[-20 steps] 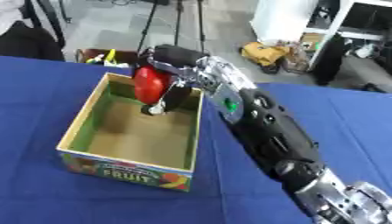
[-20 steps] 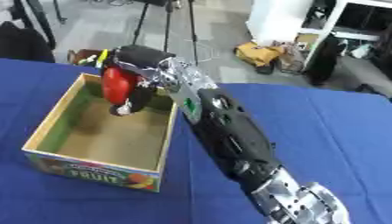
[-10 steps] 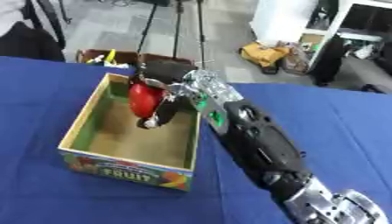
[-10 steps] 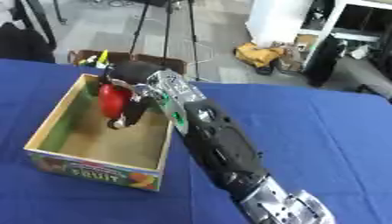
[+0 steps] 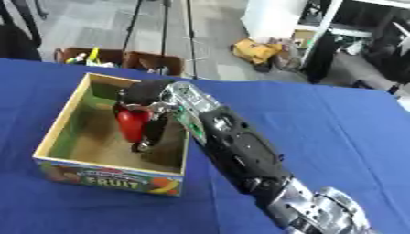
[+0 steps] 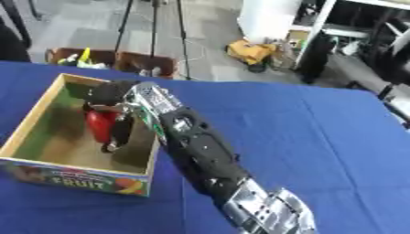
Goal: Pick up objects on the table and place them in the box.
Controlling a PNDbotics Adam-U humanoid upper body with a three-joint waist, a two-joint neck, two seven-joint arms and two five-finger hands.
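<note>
A cardboard box [image 5: 62, 130] with a green inner wall and FRUIT printed on its front stands on the blue table, left of centre. My right arm reaches in over the box's right wall. My right hand [image 5: 152, 98] is inside the box, its fingers curled round a long red object [image 5: 131, 124] that hangs upright, low over the box floor. My left hand shows in neither view.
The blue cloth table [image 5: 320, 137] stretches to the right of the box. Beyond the far table edge stand low bins [image 5: 96, 55] with small items, tripod legs [image 5: 191, 32], a yellow bag [image 5: 258, 50] on the floor and white shelving [image 5: 272, 18].
My right hand has gone down deeper into the box with the red object, which now hangs near the floor. The whole picture has also shifted, so the camera moved.
</note>
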